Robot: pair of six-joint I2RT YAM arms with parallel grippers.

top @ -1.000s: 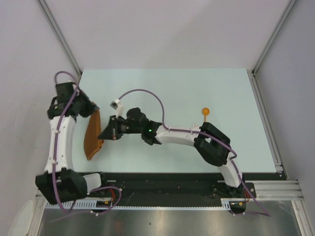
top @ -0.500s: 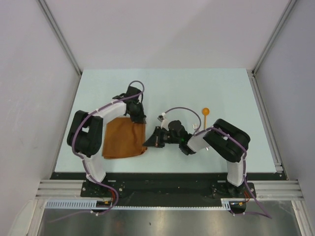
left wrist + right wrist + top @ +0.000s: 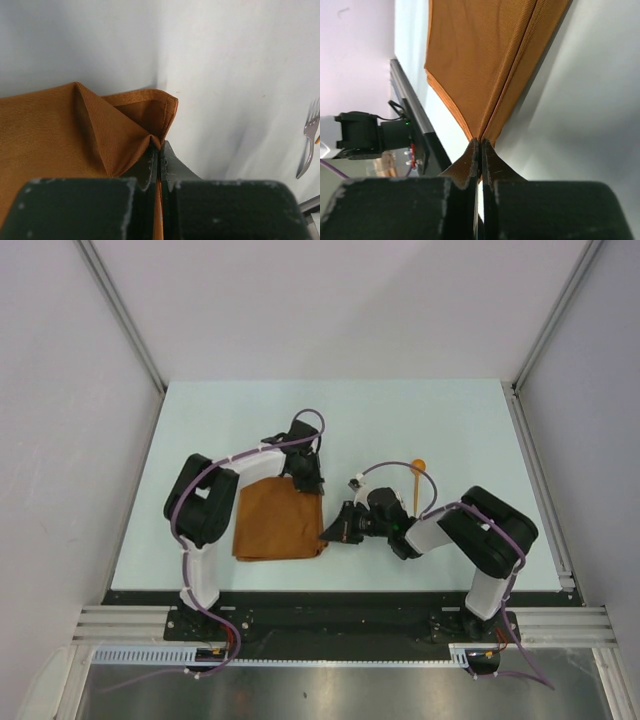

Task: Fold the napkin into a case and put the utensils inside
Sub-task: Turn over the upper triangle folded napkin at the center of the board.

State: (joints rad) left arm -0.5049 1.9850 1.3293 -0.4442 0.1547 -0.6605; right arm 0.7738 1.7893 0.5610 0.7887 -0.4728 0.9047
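From the overhead view I have the napkin [image 3: 275, 522] lying as a folded rust-orange rectangle on the pale table [image 3: 450, 410], left of centre and near the lower edge of the table. My left tool [image 3: 308, 483] sits at the napkin's upper right corner. On the left wrist camera its jaws are pressed together on that corner, and the cloth rises to them in a small peaked crease. My right tool [image 3: 330, 532] is at the lower right corner. The right wrist camera shows its jaws likewise pinched tight on the cloth's edge, with stacked layers fanning away from the tips.

The spoon [image 3: 418, 467] lies right of centre in the overhead view, apart from the napkin, its orange bowl uppermost. The fork [image 3: 310, 136] shows at the right edge of the left wrist picture, tines up, flat on the table and apart from the cloth.
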